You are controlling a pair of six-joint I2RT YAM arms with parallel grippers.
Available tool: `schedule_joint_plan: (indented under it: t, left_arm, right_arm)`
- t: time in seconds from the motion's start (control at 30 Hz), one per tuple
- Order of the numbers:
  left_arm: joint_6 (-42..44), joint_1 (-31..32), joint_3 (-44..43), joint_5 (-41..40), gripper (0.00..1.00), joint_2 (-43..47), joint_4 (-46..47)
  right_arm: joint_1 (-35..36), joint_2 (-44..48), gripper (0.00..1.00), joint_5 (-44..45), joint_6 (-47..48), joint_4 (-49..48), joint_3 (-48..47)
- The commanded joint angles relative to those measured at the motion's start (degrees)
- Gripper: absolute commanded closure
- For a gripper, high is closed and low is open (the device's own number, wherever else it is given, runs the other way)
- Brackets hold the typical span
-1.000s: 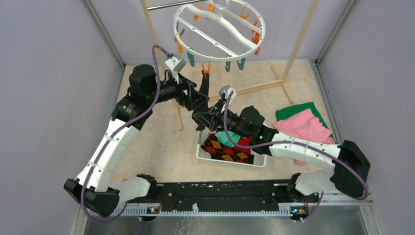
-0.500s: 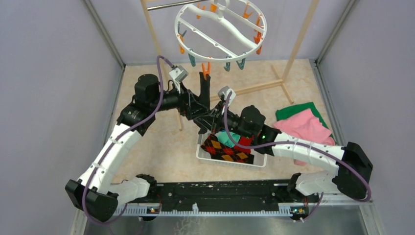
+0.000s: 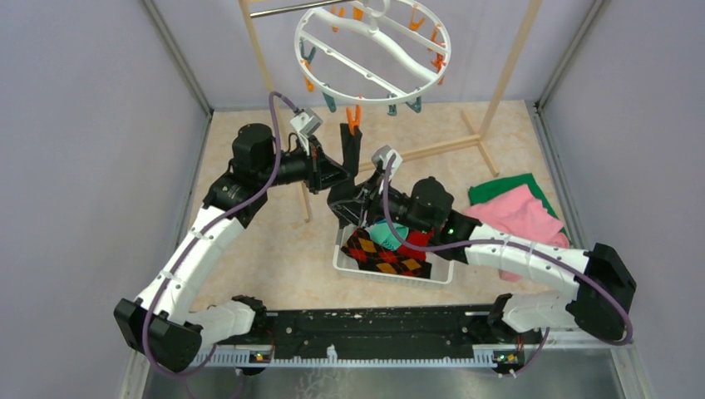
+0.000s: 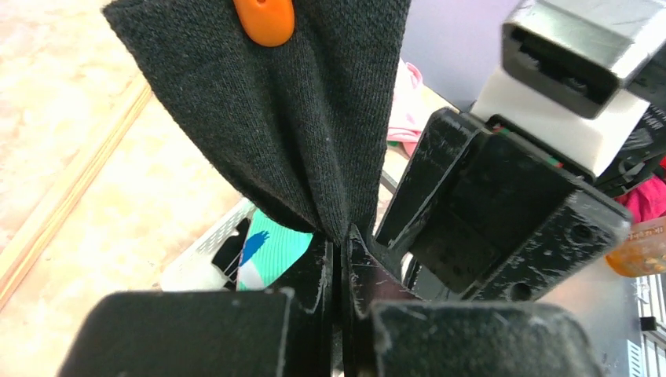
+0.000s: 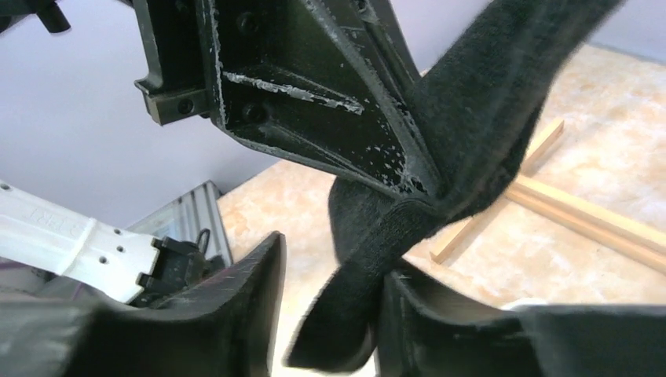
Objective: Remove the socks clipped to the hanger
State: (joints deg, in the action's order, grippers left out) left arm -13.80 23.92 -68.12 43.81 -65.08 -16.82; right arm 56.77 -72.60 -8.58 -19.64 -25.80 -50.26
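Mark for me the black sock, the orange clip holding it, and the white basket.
black sock [image 4: 298,118], left wrist view, on the middle of the hanging knit fabric.
orange clip [image 4: 265,16], left wrist view, on its rounded lower end.
white basket [image 3: 391,275], top external view, on its near rim.

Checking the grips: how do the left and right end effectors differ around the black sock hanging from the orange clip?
The left end effector is shut, pinching the black knitted sock; the right end effector is open, the sock's tail loose between its jaws. The left sits higher on the sock than the right. Both are black, two-fingered, at the same sock.
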Motion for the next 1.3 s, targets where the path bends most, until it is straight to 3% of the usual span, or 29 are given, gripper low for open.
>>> schedule_joint_plan:
  t: [0.0,0.03,0.07,0.2,0.37,0.63,1.0,1.27]
  left_arm:
    - [1.20,-0.02,-1.53,-0.89,1.00,-0.21,1.81]
    - [1.30,-0.08,-1.68,-1.04,1.00,-0.19,1.76]
    - [1.32,-0.05,-1.81,-1.20,1.00,-0.23,1.73]
    - [1.13,-0.03,-1.80,-1.54,1.00,-0.40,1.94]
    - [-0.17,-0.03,-0.79,-1.28,1.00,-0.51,3.65]
    - [-1.02,-0.02,-0.61,-1.25,1.00,-0.81,4.28]
    - [-1.51,-0.02,-0.16,-1.53,1.00,-0.61,4.78]
    - [-1.36,-0.02,0.63,-2.30,1.00,-0.45,4.58]
  right_arm:
    - [-1.10,5.79,0.42,1.80,1.19,3.75,-0.64]
    - [-1.25,7.07,0.13,4.11,1.27,6.04,-0.67]
    - [-1.41,8.49,0.03,6.47,1.53,7.95,-0.71]
    - [-1.60,12.95,0.01,15.87,3.34,10.95,-2.13]
    - [-1.58,9.30,0.01,24.38,7.33,12.33,-10.75]
    - [-2.34,-2.97,0.13,27.81,8.30,15.98,-26.84]
    - [-4.90,-9.65,0.24,25.42,9.07,13.27,-32.74]
    - [-5.21,-10.91,0.46,24.53,9.65,7.57,-31.48]
